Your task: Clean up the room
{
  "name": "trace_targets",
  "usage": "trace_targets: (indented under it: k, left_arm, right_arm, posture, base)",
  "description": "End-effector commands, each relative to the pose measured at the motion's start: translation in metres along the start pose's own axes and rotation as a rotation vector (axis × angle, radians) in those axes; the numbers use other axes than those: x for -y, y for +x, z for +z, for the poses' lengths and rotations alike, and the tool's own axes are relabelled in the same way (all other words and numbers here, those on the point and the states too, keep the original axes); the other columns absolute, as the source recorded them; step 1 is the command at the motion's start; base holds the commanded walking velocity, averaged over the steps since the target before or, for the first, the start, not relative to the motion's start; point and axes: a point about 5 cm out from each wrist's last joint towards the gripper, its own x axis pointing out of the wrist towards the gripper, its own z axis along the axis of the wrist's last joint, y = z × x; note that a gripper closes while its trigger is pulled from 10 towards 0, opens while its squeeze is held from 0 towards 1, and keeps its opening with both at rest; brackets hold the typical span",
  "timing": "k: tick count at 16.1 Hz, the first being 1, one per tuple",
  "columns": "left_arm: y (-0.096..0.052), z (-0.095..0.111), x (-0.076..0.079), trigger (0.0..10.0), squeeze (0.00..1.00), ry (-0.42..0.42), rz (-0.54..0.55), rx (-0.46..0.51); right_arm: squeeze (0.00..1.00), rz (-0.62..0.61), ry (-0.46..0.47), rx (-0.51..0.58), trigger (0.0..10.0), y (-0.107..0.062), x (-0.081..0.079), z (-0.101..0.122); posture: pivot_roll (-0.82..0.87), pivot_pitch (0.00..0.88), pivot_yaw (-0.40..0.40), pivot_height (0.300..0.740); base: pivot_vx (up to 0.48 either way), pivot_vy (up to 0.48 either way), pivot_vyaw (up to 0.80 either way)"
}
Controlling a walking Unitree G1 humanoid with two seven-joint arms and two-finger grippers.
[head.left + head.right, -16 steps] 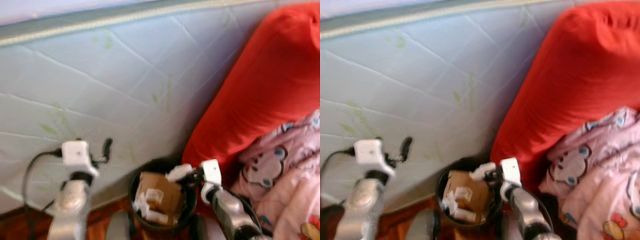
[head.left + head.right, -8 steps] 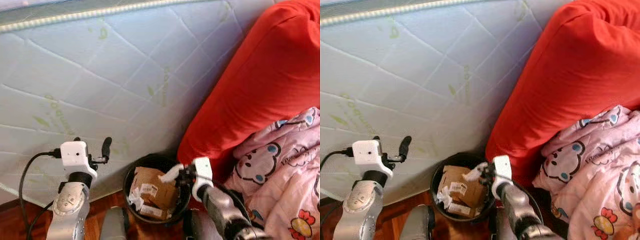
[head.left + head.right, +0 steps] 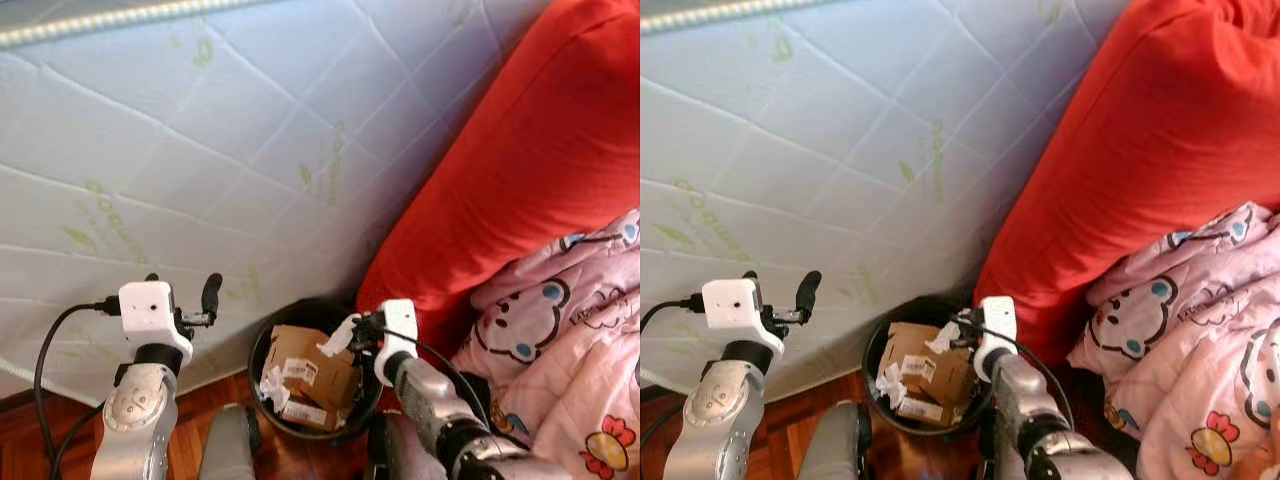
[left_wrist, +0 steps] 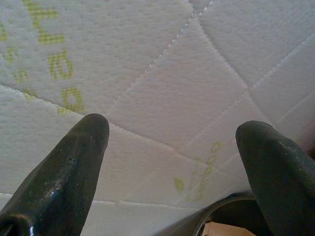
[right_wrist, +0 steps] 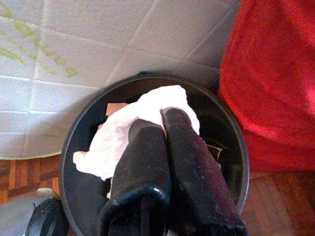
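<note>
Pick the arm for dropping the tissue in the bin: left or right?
Right. The right tool is shut on the white tissue, directly over the black bin. The left tool is open, empty, facing the mattress.

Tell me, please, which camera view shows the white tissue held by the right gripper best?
The right wrist view: the crumpled white tissue sits large, pinched by the right gripper above the black bin. Both eye views show it as a small white scrap; the left wrist view faces the mattress.
</note>
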Motion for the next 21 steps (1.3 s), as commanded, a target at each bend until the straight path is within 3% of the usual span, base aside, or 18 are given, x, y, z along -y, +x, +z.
trace_targets:
  k: [1,6,7,8,9,21]
  left_arm:
    - [-0.0041,0.0022,0.0,10.0,0.0,0.005,0.009,-0.001]
    - [-0.0073,0.0033,0.0024,10.0,0.0,0.0,0.011,-0.002]
    - [-0.0078,0.0032,0.0028,10.0,0.0,-0.001,0.011,-0.003]
    - [-0.0079,0.0028,0.0029,10.0,0.0,0.0,0.01,-0.006]
    - [-0.0081,0.0026,0.0029,10.0,0.0,0.001,0.01,-0.009]
    - [-0.0093,0.0023,0.0035,10.0,0.0,0.006,0.004,-0.022]
  right_arm:
    - [0.0,-0.02,0.019,-0.033,10.0,-0.0008,0.0001,-0.0073]
    - [0.0,-0.041,0.019,-0.024,10.0,-0.0009,0.0008,-0.0074]
    - [0.22,-0.046,0.024,-0.018,10.0,-0.001,0.0021,-0.006]
    - [0.9,-0.043,0.023,-0.017,10.0,-0.0011,0.0024,-0.006]
    - [1.0,-0.043,0.026,-0.013,10.0,-0.0012,0.0027,-0.0057]
    - [1.0,-0.052,0.02,-0.028,10.0,-0.0023,0.0034,-0.0098]
  posture:
    - [0.24,0.231,-0.083,0.608]
    - [0.24,0.246,-0.09,0.608]
    - [0.24,0.247,-0.091,0.608]
    - [0.24,0.247,-0.091,0.608]
    - [0.24,0.247,-0.091,0.608]
    - [0.25,0.25,-0.088,0.608]
  base:
    - [0.0,0.0,0.0]
    - [0.0,0.0,0.0]
    - [0.0,0.0,0.0]
    - [0.0,0.0,0.0]
    - [0.0,0.0,0.0]
    - [0.0,0.0,0.0]
